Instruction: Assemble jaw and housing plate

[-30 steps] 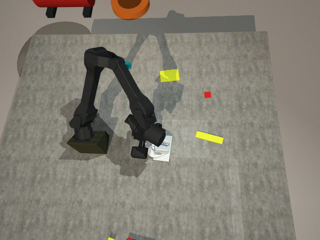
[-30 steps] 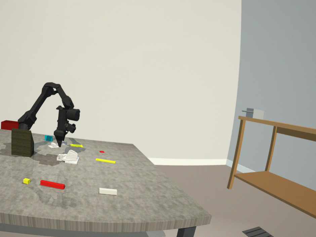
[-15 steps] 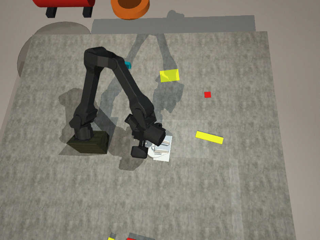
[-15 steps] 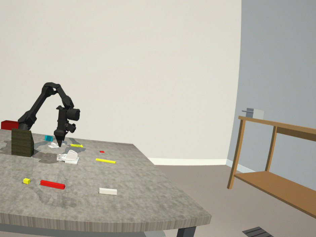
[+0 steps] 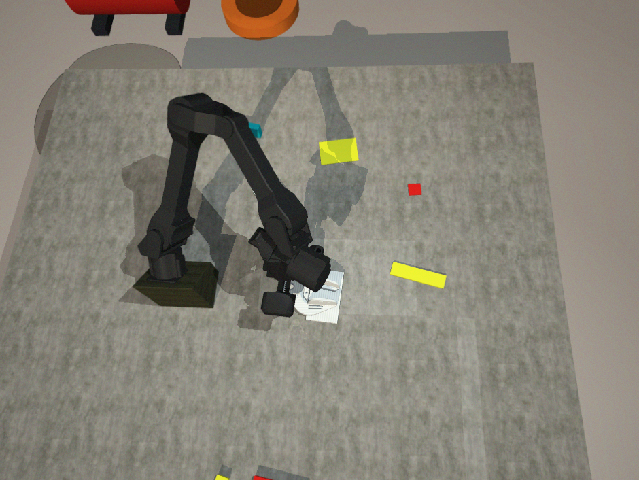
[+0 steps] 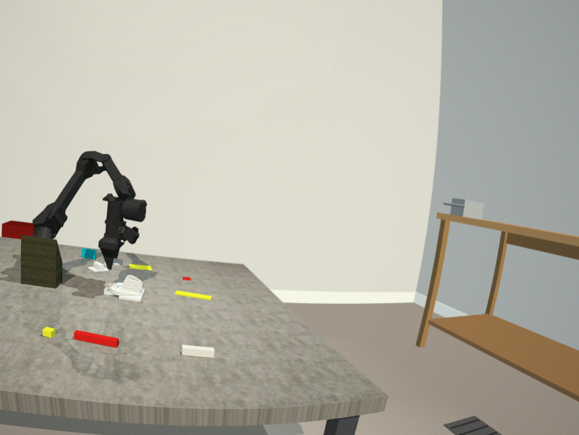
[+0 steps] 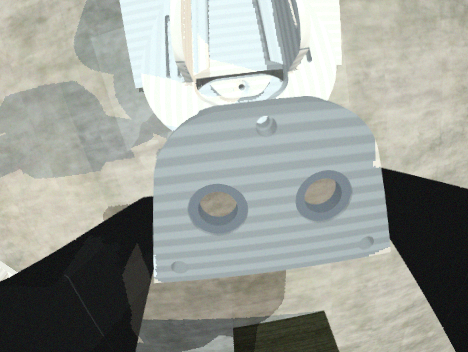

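Note:
My gripper (image 7: 263,194) (image 6: 109,267) is shut on the housing plate (image 7: 270,160), fingers on its two side edges. Both round holes and three small holes face the wrist camera. The plate appears roughly level, held above the table. Its grey edge also shows beside the fingertips in the exterior view (image 6: 117,262). The white base (image 5: 324,317) (image 6: 133,298) (image 7: 135,30) lies on the table, carrying two white jaws, one (image 7: 186,30) on the left and one (image 7: 295,25) on the right in the wrist view. The plate hides the pins, stubs and gear teeth there; meshing cannot be told.
A dark wooden block (image 5: 178,289) (image 6: 39,262) carries the arm. A small white part (image 6: 97,267) lies behind the base. A yellow bar (image 5: 418,275) and red square (image 5: 415,189) lie right. A yellow block (image 5: 338,151) and teal block (image 6: 89,253) lie farther back.

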`<state>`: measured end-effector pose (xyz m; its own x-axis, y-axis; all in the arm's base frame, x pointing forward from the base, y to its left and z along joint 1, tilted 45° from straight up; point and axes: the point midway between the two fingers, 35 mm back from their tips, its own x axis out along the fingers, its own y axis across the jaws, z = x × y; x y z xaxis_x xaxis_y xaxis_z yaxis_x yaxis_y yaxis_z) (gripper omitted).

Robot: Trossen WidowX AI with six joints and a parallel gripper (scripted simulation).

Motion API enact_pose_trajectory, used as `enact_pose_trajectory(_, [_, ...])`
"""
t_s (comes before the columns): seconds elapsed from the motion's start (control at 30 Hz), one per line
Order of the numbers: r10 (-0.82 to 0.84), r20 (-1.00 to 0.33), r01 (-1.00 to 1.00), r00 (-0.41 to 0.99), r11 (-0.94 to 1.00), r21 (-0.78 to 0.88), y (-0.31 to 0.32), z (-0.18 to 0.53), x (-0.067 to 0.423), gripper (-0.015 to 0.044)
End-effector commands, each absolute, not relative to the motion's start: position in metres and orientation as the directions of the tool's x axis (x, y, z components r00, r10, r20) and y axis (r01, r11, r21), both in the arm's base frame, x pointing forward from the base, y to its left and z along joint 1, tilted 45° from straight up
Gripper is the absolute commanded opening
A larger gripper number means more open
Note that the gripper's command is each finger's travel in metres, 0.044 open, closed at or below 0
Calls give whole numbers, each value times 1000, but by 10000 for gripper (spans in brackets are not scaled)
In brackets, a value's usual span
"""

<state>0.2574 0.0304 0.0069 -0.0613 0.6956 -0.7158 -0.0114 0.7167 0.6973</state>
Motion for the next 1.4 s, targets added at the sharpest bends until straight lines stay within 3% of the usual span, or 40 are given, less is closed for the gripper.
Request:
enact_pose_trajectory(0.0, [698, -713, -8, -60, 714, 700, 31, 7, 257, 351])
enact_pose_trajectory(1.37, [700, -711, -7, -60, 712, 702, 75, -36, 253, 351])
